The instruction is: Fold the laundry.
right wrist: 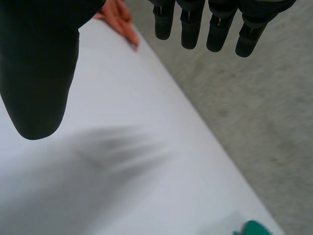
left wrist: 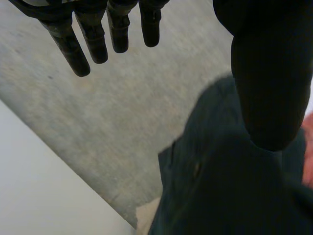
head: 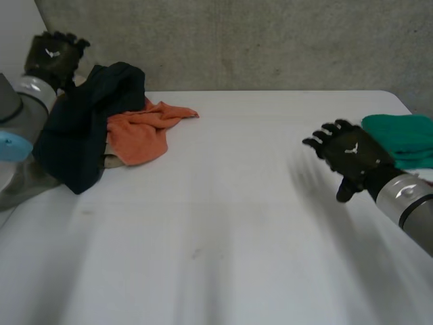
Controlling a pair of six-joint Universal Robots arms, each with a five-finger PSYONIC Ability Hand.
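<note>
At far left, the dark cloth drapes lengthwise nearward; left hand and right hand straight-fingered, empty.

soft matt cloths; smooth white table; rough concrete wall.

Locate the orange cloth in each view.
Head view: orange cloth at the table's far left, against the dark cloth.
Left wrist view: an orange sliver beside the dark cloth, by the left hand.
Right wrist view: its tip on the table, by the right hand.
Shared landmark: the grey wall.
</note>
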